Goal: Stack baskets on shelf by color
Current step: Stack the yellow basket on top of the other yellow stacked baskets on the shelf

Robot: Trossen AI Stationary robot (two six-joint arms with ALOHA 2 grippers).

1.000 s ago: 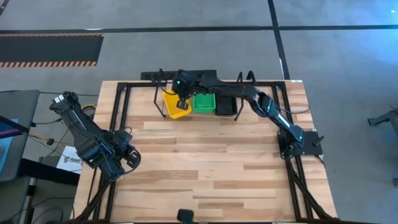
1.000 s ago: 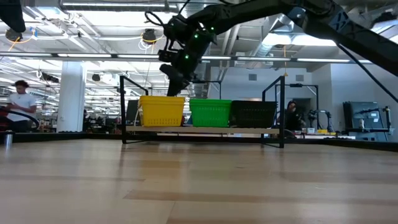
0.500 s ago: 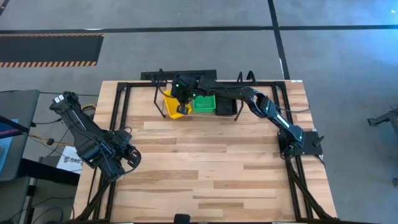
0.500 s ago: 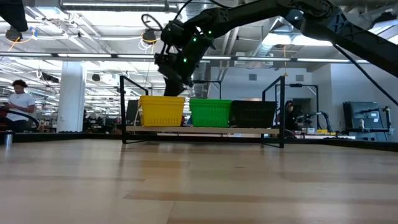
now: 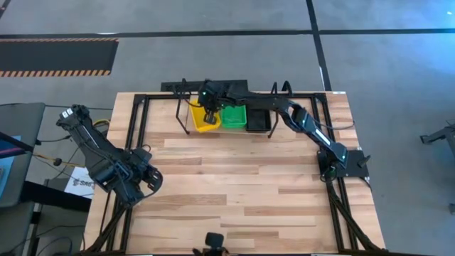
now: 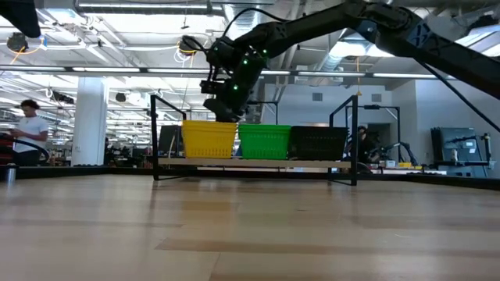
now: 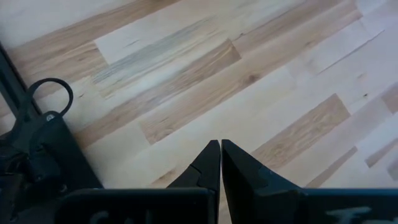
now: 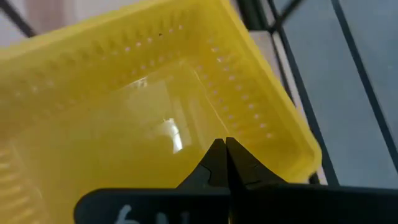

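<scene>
Three baskets stand side by side on the low black shelf [image 6: 254, 164] at the table's far edge: yellow [image 6: 208, 139], green [image 6: 264, 141] and black [image 6: 318, 143]. From above, the yellow basket [image 5: 199, 124] lies left of the green [image 5: 233, 118] and the black [image 5: 257, 121]. My right gripper [image 8: 225, 154] is shut and reaches down into the yellow basket [image 8: 124, 124]; in the low view it [image 6: 223, 114] stands at the basket's top rim. My left gripper [image 7: 221, 152] waits shut above bare wood at the table's left side [image 5: 148, 179]. My right gripper has its shut fingers [image 8: 214, 163] slanting down into the yellow basket from above and from the table's right. Their tips hang at about the height of the top rim, well above the basket's floor [image 8: 186, 134]. The basket rests on the shelf.
A large black frame [image 5: 136, 128] edges the wooden table. Open wood [image 5: 234, 185] lies between the shelf and the near edge. People [image 6: 27, 129] and equipment show in the room beyond the table.
My right gripper, shut throughout, has sunk into the yellow basket and shifted a little toward the table's right. The yellow basket has slid along the shelf toward the green one and now stands close beside it.
</scene>
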